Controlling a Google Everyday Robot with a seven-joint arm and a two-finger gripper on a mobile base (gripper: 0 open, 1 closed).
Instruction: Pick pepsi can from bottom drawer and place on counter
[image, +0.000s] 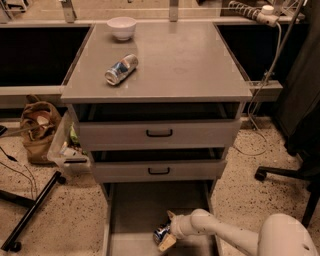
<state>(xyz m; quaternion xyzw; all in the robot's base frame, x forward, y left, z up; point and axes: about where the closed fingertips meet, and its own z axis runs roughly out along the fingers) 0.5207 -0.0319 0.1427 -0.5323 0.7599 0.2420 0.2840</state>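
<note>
The pepsi can (161, 233), dark blue with a light patch, is low over the grey floor of the open bottom drawer (135, 210), near its front. My gripper (168, 230) reaches into the drawer from the lower right and is just starting to close around the can, with one finger above it and one tan fingertip (166, 243) below it. The counter (180, 65) is the broad grey top of the cabinet, well above the gripper.
A paler silver-white can (121, 69) lies on its side on the counter's left half, and a white bowl (122, 27) stands at its back left. The two upper drawers (159, 133) are slightly open above the gripper. A bag and bin (50, 135) and a chair base (287, 175) flank the cabinet.
</note>
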